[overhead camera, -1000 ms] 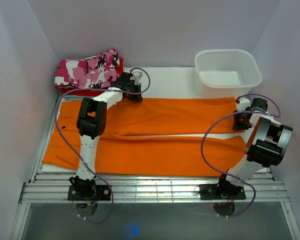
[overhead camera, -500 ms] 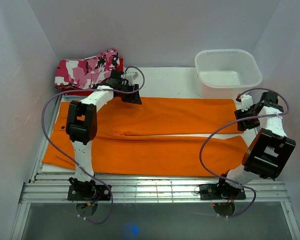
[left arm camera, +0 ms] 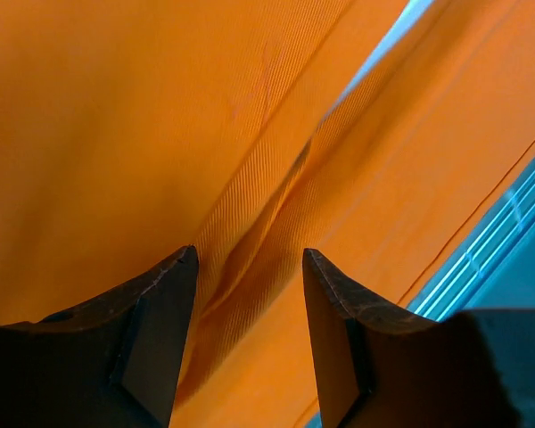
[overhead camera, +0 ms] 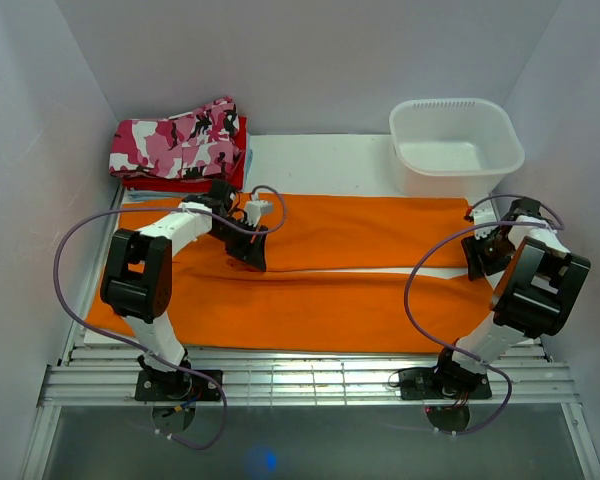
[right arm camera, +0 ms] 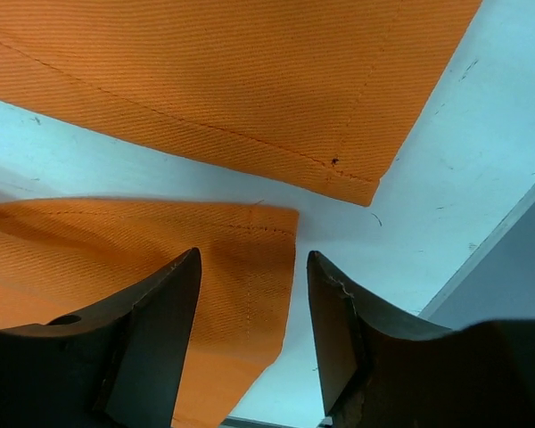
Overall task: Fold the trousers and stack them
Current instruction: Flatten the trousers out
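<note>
Orange trousers [overhead camera: 330, 300] lie spread flat on the white table, waist at the left, both legs running right. My left gripper [overhead camera: 252, 252] is open and low over the crotch, where the two legs split. In the left wrist view its jaws [left arm camera: 250, 254] straddle a raised fold of the orange cloth [left arm camera: 116, 134]. My right gripper [overhead camera: 477, 265] is open at the leg ends. In the right wrist view it [right arm camera: 250, 254] hangs over the hem corner of the near leg [right arm camera: 250, 259], with the far leg's hem [right arm camera: 205, 71] beyond. Neither gripper holds anything.
A folded stack, pink camouflage trousers [overhead camera: 180, 140] on red ones, sits at the back left. A white plastic basin [overhead camera: 455, 145] stands at the back right. Bare white table [right arm camera: 446, 178] shows between and beside the hems. A slatted rail [overhead camera: 310, 375] runs along the near edge.
My left gripper moved from the trousers' far edge toward me, to the crotch. My right gripper moved a little nearer, to the gap between the hems. The trousers lie as before.
</note>
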